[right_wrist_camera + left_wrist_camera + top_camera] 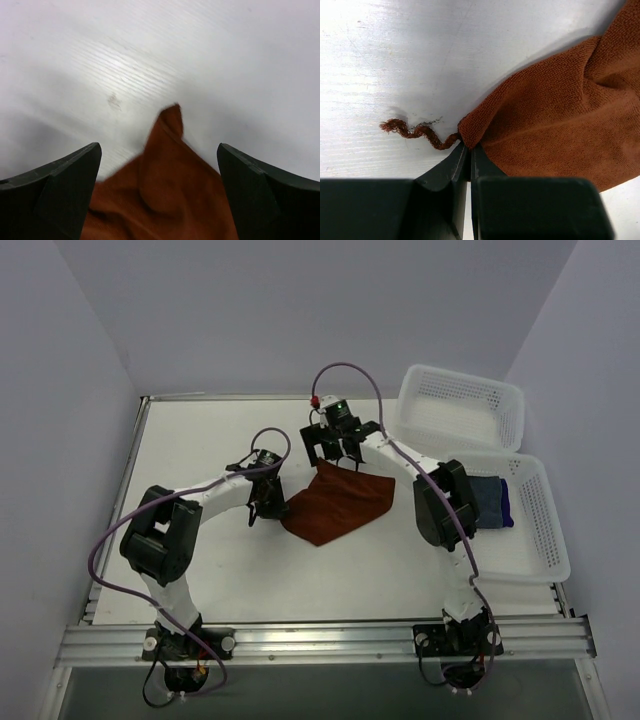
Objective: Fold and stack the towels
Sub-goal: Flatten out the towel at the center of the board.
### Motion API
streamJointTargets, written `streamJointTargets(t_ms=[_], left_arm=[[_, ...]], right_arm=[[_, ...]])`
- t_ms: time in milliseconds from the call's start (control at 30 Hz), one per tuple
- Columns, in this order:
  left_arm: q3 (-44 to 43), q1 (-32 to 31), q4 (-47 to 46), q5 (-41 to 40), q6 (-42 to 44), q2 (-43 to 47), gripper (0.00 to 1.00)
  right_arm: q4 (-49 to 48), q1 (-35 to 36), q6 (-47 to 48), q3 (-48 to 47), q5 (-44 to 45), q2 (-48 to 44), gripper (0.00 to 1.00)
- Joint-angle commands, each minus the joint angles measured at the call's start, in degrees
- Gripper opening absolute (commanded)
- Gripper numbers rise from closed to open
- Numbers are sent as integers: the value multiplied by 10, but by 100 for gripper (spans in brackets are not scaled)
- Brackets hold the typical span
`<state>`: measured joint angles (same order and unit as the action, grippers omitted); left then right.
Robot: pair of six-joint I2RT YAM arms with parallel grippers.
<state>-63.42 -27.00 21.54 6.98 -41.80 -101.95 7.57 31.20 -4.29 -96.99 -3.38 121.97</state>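
Observation:
A rust orange-brown towel (337, 502) lies rumpled in the middle of the table. My left gripper (264, 506) is shut on its left corner; in the left wrist view the jaws (469, 150) pinch the corner of the towel (555, 125), and a loose thread (415, 131) trails from it. My right gripper (336, 447) stands open over the far corner. In the right wrist view that pointed corner of the towel (167, 175) lies between the spread fingertips (157, 150), untouched. A slate blue-grey towel (486, 500) and a purple towel (507, 504) lie folded in the near basket.
Two white perforated baskets stand at the right: the near basket (545, 540) with the folded towels and a far basket (460, 400) behind it. The right arm's elbow (440, 502) hangs beside the near basket. A raised table rim (135, 455) runs along the left.

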Motion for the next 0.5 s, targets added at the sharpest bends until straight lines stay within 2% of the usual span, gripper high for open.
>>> streamJointTargets(t_ms=[0,133,200,267,300,333,367,433,467], left_arm=[[-7,-2,18,-25,1,11,2],[-12,-1,27,-30,4,11,2],[-16,-1,32,-35,4,11,2],[-17,-1,33,-40,5,13,2],[-18,-1,35,-42,6,14,2],[-22,-2,40,-46,6,14,2],[-24,-1,45,-49,6,14,2],[-34,-1,60,-55,8,20,2],[-36,-2,65,-64,11,25,2]], right_arm=[[32,7,35,-85,-46,58,96],[74,12,38,-154,-44,127,82],[84,14,38,-159,-34,136,79],[81,15,38,-146,-22,133,70],[82,14,36,-139,-16,130,53],[81,15,35,-124,-10,124,40],[78,15,34,-117,-8,119,22],[67,15,32,-91,-8,92,9],[59,16,32,-79,-8,78,6]])
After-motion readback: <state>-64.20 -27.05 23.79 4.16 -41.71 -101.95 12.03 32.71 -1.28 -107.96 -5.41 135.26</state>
